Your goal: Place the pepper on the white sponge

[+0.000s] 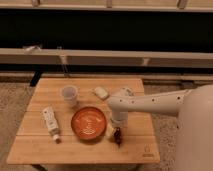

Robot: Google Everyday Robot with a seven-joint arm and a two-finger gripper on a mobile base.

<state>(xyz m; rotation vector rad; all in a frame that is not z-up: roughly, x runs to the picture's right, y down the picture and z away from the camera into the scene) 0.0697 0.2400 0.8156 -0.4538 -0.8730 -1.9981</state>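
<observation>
The pepper (117, 135), small, slim and dark red, lies on the wooden table (45, 150) just right of the orange plate (88, 123). My gripper (116, 127) hangs from the white arm that reaches in from the right. It points down right over the pepper and stands open, low and close to it. The white sponge (101, 92), a pale rounded block, rests farther back on the table, behind the plate and left of the arm's wrist. Nothing lies on the sponge.
A clear cup (69, 95) stands behind the plate on the left. A white tube with a label (50, 122) lies at the table's left. The arm's bulky white body (197, 130) fills the right side. A pale railing runs behind the table.
</observation>
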